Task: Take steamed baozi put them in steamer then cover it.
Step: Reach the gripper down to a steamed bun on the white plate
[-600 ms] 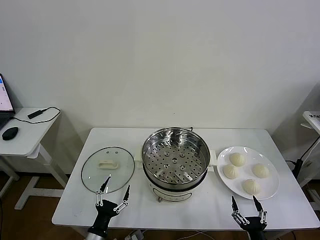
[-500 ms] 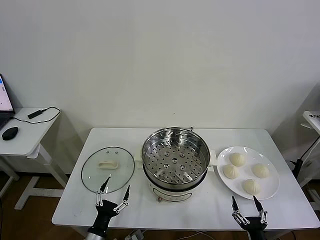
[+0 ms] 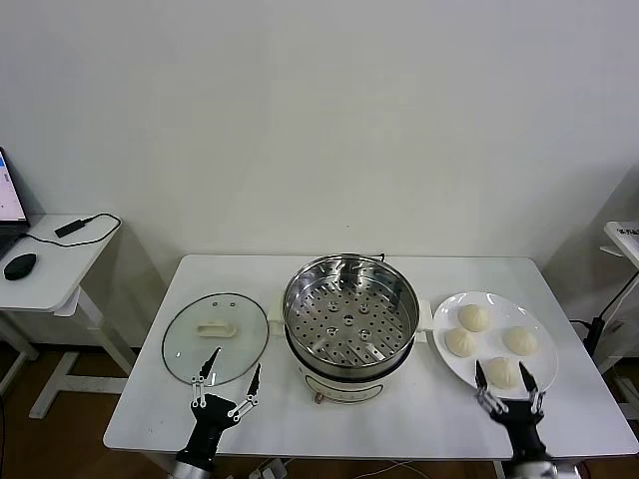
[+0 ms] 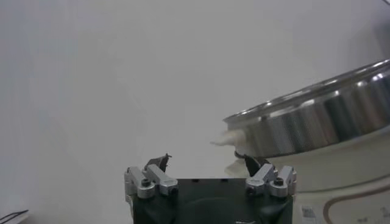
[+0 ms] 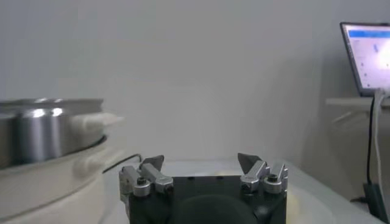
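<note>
The right gripper, fingers wide, hovers at the bun at the plate's six o'clock. It should straddle that bun and close gently; the left gripper waits wide open near the lid

Stood mid-bench: steamer. Lay toward left edge: glass lid. Sat toward right edge: plate carrying four baozi.

Bare table lies between steamer and plate.
</note>
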Controlling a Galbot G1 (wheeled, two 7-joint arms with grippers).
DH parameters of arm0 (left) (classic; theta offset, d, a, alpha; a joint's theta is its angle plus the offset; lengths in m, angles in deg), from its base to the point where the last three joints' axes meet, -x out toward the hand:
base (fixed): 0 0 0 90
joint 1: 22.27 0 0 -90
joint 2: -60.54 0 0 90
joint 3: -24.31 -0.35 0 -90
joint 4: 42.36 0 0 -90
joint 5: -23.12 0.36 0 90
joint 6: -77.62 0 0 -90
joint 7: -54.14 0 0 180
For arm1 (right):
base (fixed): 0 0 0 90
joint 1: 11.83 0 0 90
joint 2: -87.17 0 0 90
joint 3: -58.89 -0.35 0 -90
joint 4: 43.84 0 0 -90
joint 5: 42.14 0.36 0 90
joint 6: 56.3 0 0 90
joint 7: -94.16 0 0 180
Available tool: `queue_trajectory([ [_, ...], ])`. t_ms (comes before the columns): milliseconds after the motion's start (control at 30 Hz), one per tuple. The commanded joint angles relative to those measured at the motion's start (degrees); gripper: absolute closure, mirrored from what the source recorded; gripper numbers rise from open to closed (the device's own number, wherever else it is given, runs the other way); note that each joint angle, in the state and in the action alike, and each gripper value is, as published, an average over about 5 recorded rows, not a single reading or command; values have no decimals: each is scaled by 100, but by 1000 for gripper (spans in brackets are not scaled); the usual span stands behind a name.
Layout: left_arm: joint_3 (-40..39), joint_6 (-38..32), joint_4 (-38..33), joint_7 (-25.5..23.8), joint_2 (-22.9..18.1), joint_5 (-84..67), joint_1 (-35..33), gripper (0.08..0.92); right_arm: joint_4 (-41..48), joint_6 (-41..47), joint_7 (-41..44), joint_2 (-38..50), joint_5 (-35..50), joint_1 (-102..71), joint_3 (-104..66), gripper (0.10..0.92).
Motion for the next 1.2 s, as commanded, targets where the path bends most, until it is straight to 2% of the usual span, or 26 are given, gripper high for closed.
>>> queue_trajectory([
  [33,-31,40,-172,13,-14,-16,4,177,777,893,-485,718,319,2184,465,203],
  [167,-43,74,-234,23,-20,-37,12,177,1336,1284,-501,1144,794,3334,1230,203],
  [300,-51,86,-275,38,-26,-56,6,177,2040,1502,-143,1642,1182,4391,2135,203],
  [400,-62,79,-291,45,-37,-64,-10,177,2634,1605,573,2019,1392,5075,2796,203],
  [533,-70,69,-326,54,-52,-64,-43,177,3275,1823,2171,2445,1417,5778,3701,203],
  [733,-51,72,-386,70,-59,-72,-71,177,4338,1916,5129,2743,599,7111,5044,203],
  [900,-27,78,-415,77,-67,-77,-87,177,5043,1791,7128,2684,-289,8224,6060,203],
  [1033,-9,86,-421,86,-83,-92,-79,177,5295,1675,7940,2516,-1074,8712,6583,203],
  [1200,6,94,-452,98,-93,-109,-83,177,5389,1464,8471,2301,-2231,8940,6855,203],
])
